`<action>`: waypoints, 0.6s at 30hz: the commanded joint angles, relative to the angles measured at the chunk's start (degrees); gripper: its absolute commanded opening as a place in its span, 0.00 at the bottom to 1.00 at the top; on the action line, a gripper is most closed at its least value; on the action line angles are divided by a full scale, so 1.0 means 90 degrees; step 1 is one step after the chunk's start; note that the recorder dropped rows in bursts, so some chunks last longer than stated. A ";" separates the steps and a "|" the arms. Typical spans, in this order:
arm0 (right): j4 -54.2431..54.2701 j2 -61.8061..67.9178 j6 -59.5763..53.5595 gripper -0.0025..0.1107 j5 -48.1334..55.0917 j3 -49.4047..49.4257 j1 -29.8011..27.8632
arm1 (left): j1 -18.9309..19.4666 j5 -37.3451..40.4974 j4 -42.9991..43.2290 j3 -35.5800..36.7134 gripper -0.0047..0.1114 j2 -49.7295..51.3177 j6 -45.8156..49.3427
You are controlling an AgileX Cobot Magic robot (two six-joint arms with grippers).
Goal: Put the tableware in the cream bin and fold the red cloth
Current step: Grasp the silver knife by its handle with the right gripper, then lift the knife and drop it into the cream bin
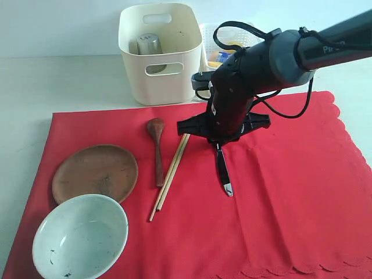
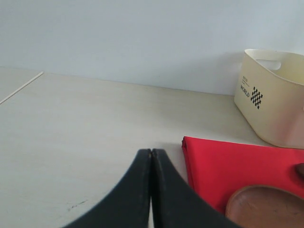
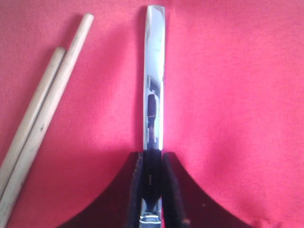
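My right gripper is shut on the middle of a flat shiny steel utensil, one end of which points toward the front over the red cloth. Just left of it lie the chopsticks and the dark wooden spoon. The brown plate and the speckled bowl sit at the cloth's front left. The steel cup stands inside the cream bin. My left gripper is shut and empty above bare table, near the cloth's corner.
A white lattice basket holding yellow items stands behind the right arm, to the right of the bin. Pale tabletop stretches left of the bin and behind the cloth. The cloth's right half carries nothing.
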 commanded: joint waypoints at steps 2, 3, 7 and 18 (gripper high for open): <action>0.0050 0.0084 0.0029 0.02 0.0307 0.0028 -0.0032 | 0.0002 -0.0077 -0.0038 -0.0021 0.05 -0.0034 0.0002; 0.0050 0.0054 0.0029 0.02 0.0335 0.0028 -0.0032 | 0.0002 -0.0077 -0.0038 -0.0021 0.05 -0.0034 0.0002; 0.0050 -0.0178 0.0029 0.02 0.0315 0.0028 -0.0032 | 0.0002 -0.0077 -0.0038 -0.0021 0.05 -0.0034 0.0002; 0.0050 -0.0864 0.0005 0.02 0.0287 0.0028 -0.0032 | 0.0002 -0.0077 -0.0038 -0.0021 0.05 -0.0034 0.0002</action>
